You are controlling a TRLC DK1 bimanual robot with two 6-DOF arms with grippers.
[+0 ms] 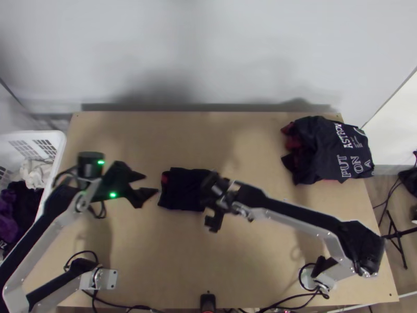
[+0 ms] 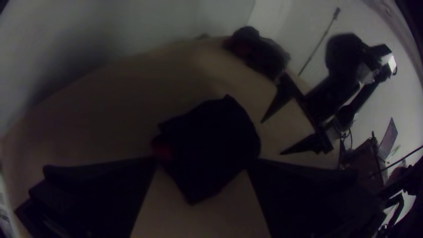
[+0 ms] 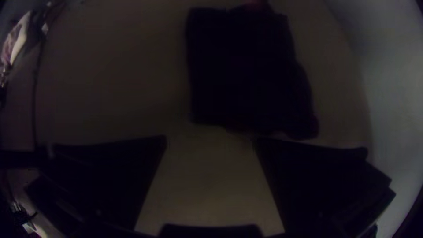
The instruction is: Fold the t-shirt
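Wooden table point(image 1: 250, 271): the dark t-shirt point(image 1: 182, 190), compactly folded, lies nearer the left edge than the right. Left gripper point(image 2: 200, 159) and right gripper point(image 3: 210, 139), wide open and empty, flank it; squaring probably wants light, level pinches at opposite corners.

Table point(image 1: 250, 276): light wood, being backed by pale wall point(image 1: 234, 57) at far side.
Garment pile point(image 1: 323, 151): dark with red parts and white print; being held up by tabletop, far right corner, right edge being overlapped.
Basket point(image 1: 58, 135): white, being placed beside table's left side; white cloth point(image 1: 35, 172), purple cloth point(image 1: 8, 206) and dark cloth point(image 1: 27, 199) being held inside.
Black stand point(image 1: 397, 236): being supported by floor point(image 1: 409, 261), right of table.
Thin pole point(image 2: 326, 31): being seen slanted beyond pile, left wrist view.
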